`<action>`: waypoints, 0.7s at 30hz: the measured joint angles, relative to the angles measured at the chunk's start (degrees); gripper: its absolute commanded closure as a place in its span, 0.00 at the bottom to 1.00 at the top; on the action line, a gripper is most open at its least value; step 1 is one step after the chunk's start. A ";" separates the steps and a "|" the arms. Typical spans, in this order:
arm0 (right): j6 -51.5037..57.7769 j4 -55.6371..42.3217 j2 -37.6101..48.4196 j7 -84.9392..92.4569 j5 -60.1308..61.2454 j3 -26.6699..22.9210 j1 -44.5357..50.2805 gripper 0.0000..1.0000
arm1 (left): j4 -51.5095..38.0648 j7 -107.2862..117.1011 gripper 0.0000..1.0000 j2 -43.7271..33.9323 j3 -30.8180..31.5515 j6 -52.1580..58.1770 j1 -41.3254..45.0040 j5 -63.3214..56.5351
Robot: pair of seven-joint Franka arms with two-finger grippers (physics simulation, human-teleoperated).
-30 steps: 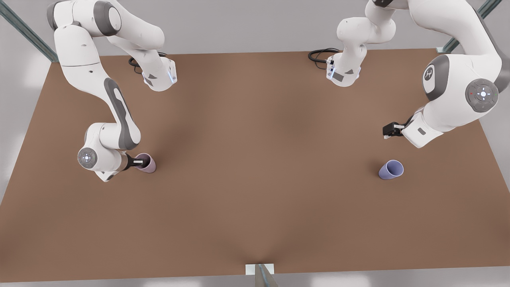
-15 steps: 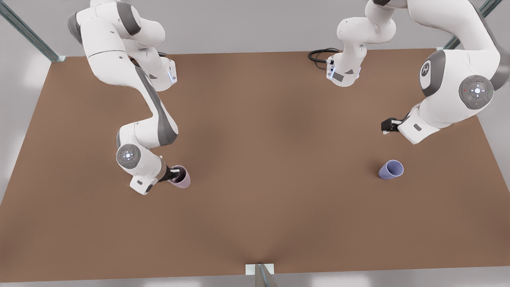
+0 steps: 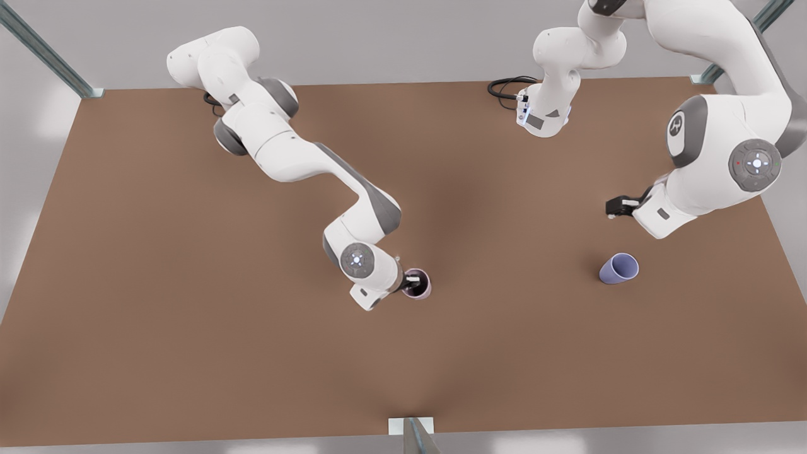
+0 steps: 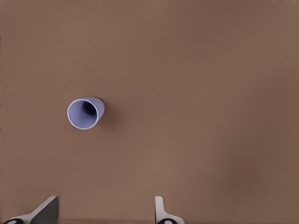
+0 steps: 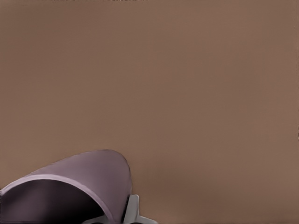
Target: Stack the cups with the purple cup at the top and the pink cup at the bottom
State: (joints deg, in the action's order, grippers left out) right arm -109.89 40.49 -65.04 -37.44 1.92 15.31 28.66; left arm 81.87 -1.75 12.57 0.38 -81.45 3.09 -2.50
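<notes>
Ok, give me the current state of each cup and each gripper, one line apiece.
pink cup: upright, gripped at its rim, near the table's middle.
purple cup: free on the table, mouth open, unstacked.
right gripper: shut on the pink cup's rim.
left gripper: open, empty, near the purple cup.

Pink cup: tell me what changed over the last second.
The right end effector, shut on the pink cup, carried it toward the front view's right, from near the table's edge to its middle. The purple cup stayed put; the left end effector, open above it, barely shifted.
</notes>
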 measured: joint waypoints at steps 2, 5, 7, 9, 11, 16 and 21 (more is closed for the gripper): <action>-0.80 0.19 -0.22 -3.11 -0.16 -1.11 0.03 0.79 | 0.52 -0.04 0.00 0.38 -1.79 -1.42 -0.20 0.03; -1.34 0.51 -0.45 -7.08 -1.67 -1.65 0.49 0.79 | 3.23 -1.06 0.00 1.62 -6.83 -5.78 -1.32 0.43; -1.33 0.76 -0.55 -9.30 -3.39 -1.71 1.83 0.79 | 6.19 -2.05 0.00 2.96 -8.53 -9.63 -3.06 1.00; -1.00 0.88 -0.54 -11.30 -4.39 -1.69 2.94 0.79 | 10.23 -2.98 0.00 4.41 -8.98 -14.45 -4.22 1.38; -0.57 0.99 -0.56 -13.08 -5.32 -1.76 4.18 0.79 | 12.87 -3.81 0.00 5.72 -9.10 -19.02 -4.83 1.59; 0.19 1.66 -1.28 -16.81 -8.07 -1.89 6.05 0.06 | 17.85 -5.44 0.00 8.32 -9.16 -28.71 -6.41 1.73; 0.62 2.06 -1.75 -19.79 -9.32 -2.71 7.00 0.00 | 19.47 -6.63 0.00 10.78 -9.16 -35.23 -7.54 1.81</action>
State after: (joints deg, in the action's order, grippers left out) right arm -109.27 42.55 -66.79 -57.23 -7.40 12.60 35.65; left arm 101.34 -8.38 23.36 -8.78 -116.68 -4.45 -0.68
